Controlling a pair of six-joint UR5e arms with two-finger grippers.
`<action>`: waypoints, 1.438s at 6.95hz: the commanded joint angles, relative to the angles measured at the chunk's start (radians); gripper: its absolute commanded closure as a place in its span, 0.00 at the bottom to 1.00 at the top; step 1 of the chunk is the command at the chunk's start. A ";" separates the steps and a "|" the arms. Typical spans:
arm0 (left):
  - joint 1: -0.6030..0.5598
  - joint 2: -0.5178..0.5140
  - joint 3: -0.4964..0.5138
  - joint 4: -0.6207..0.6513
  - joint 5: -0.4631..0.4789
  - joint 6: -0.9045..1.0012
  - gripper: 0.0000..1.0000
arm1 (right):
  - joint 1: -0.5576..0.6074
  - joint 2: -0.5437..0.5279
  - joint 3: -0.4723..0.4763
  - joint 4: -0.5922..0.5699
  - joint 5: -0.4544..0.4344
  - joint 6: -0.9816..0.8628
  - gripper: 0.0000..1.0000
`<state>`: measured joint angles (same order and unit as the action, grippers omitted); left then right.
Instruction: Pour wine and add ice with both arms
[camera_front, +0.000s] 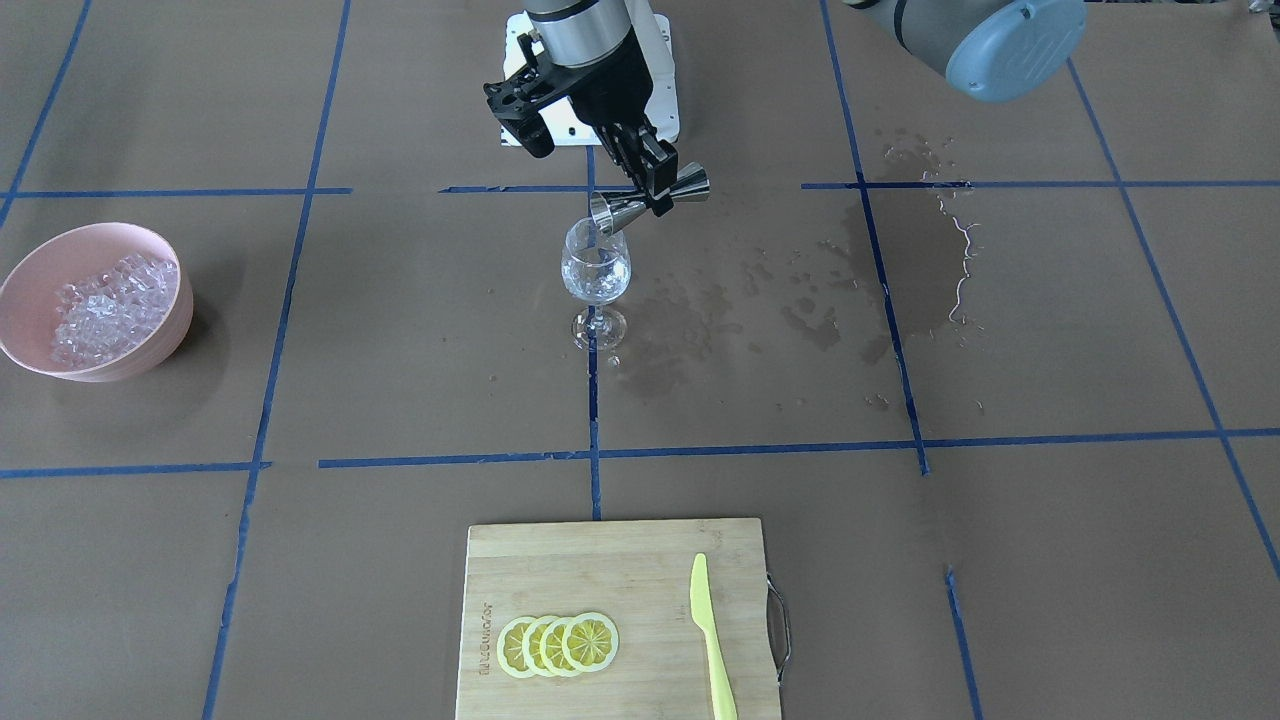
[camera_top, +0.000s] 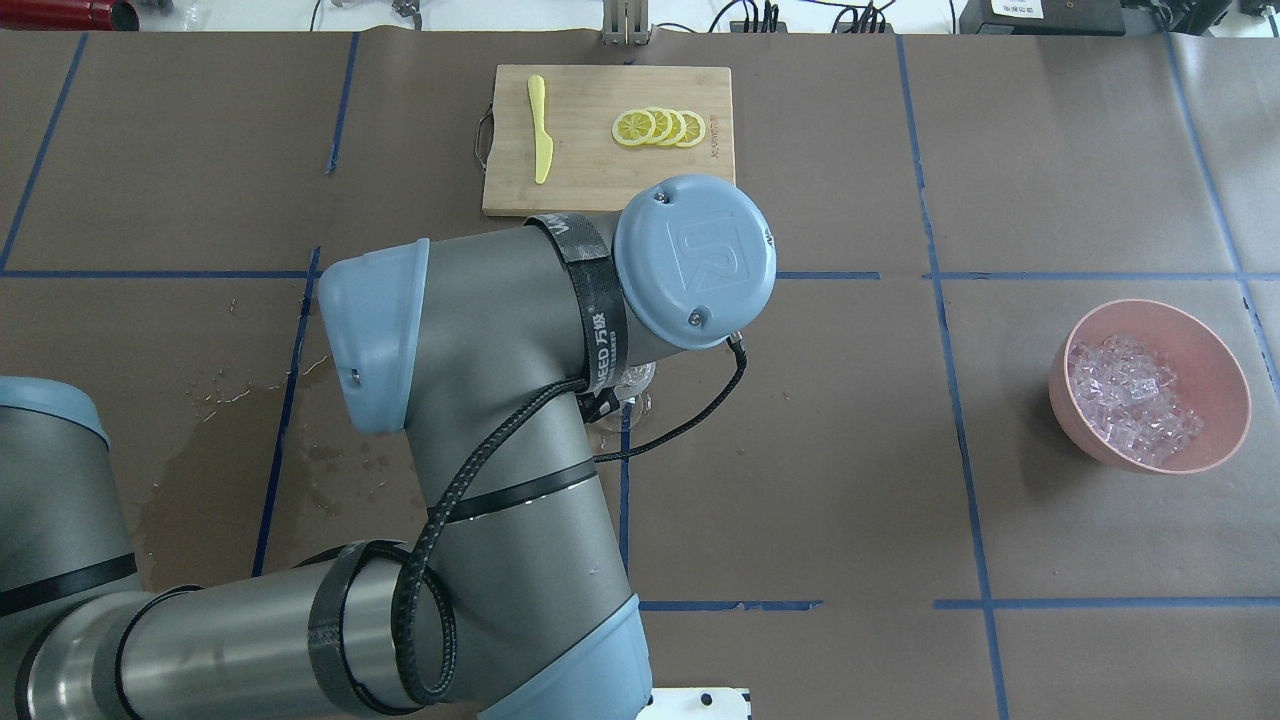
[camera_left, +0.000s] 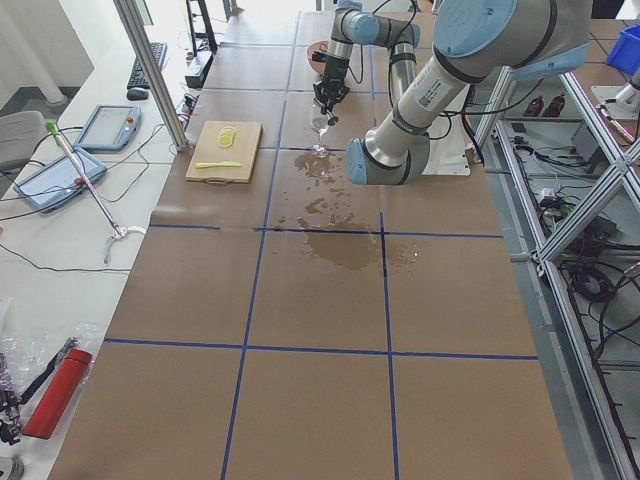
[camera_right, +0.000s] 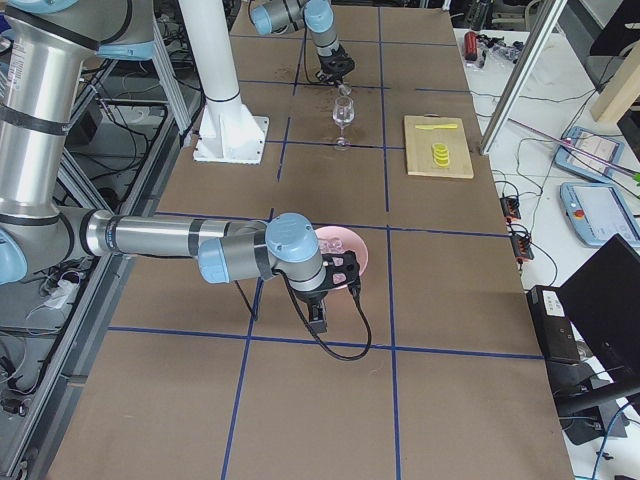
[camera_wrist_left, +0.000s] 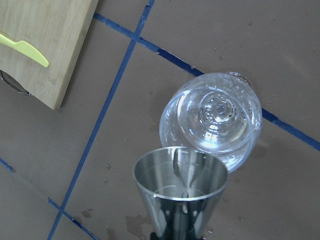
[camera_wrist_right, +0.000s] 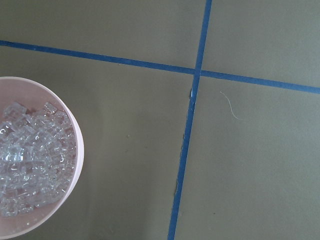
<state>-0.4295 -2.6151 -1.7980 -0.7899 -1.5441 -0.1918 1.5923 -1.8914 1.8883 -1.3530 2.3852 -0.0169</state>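
Brown table (camera_front: 1050, 560) with blue tape grid (camera_front: 760, 450), wet patches (camera_front: 800, 322), stemmed glass (camera_front: 596, 275), pink bowl (camera_front: 168, 338), bamboo cutting board (camera_front: 600, 570).

Brown-papered table (camera_front: 1050, 560) gridded with blue tape (camera_front: 760, 450), aluminium post (camera_left: 152, 75) and white side bench (camera_left: 70, 250) alongside.

the front-facing camera looks steeply down from the operators' edge of the worktop (camera_front: 1000, 550); the overhead one looks forward from behind the robot, its left arm (camera_top: 480, 420) looming near. both share the cutting board (camera_front: 610, 570) and pink bowl (camera_front: 160, 345). side cameras look along the worktop from each end. the left wrist camera peers closely past the jigger (camera_wrist_left: 180, 185) into the glass (camera_wrist_left: 210, 117); the right sits close over the ice (camera_wrist_right: 30, 155).
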 joint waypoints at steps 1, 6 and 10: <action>-0.003 0.030 -0.074 -0.009 0.008 0.000 1.00 | 0.000 0.000 0.000 0.000 0.000 0.000 0.00; -0.100 0.399 -0.378 -0.463 0.012 -0.003 1.00 | 0.000 0.000 0.002 0.000 0.000 -0.002 0.00; -0.107 0.856 -0.413 -1.169 0.116 -0.282 1.00 | 0.002 0.000 0.003 0.000 0.000 -0.002 0.00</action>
<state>-0.5359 -1.9226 -2.2162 -1.6758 -1.5039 -0.3778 1.5927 -1.8914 1.8913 -1.3530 2.3853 -0.0183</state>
